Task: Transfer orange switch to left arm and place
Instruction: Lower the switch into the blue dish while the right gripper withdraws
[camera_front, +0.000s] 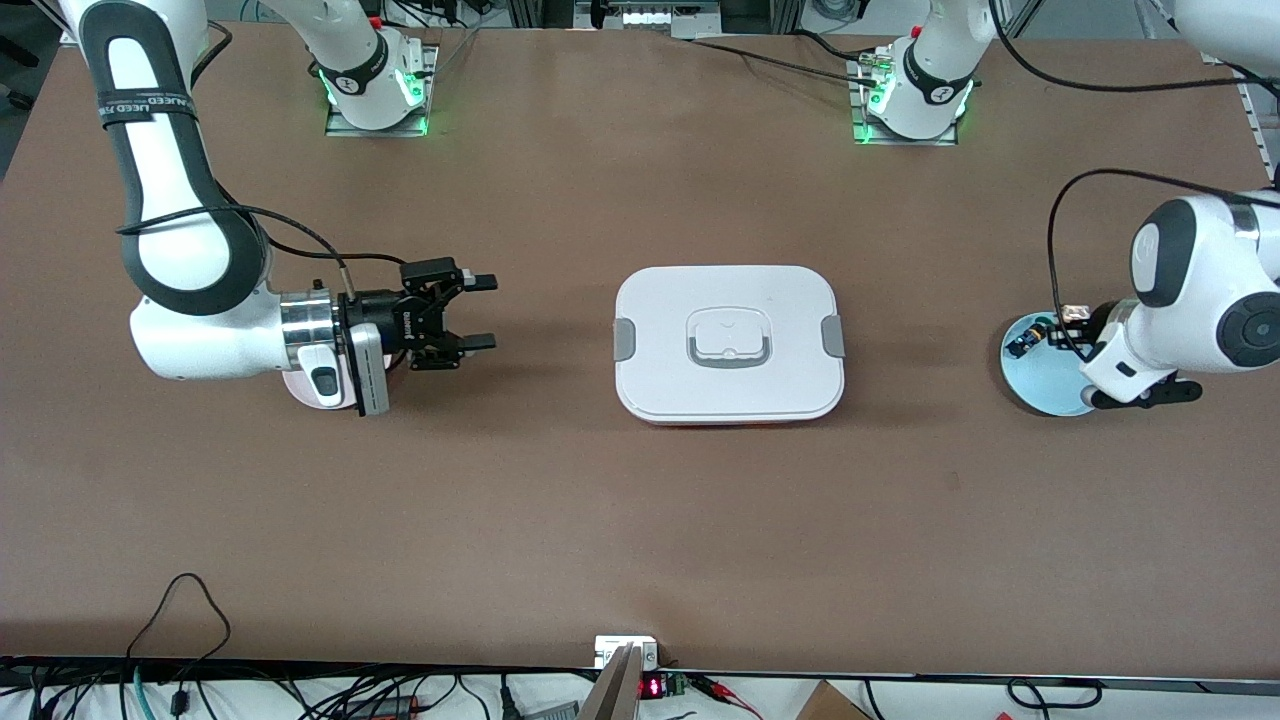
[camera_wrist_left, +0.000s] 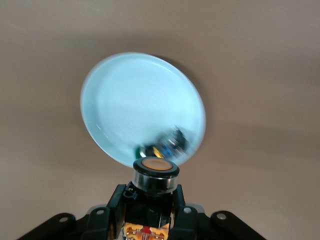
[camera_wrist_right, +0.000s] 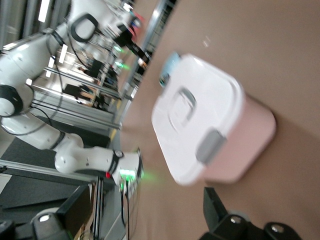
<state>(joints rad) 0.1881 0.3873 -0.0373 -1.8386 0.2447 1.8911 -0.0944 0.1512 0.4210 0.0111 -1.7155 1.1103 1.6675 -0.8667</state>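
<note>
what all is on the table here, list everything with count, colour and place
box: one, white lid with grey clips, middle of the table
blue plate: one, pale blue, at the left arm's end
blue switch: one, blue-bodied, on the blue plate
pink plate: one, pinkish, mostly hidden under the right arm
orange switch: one, orange-faced with a dark collar, held above the blue plate
left end effector: black, shut on the orange switch
right end effector: black, open, pointing toward the box
</note>
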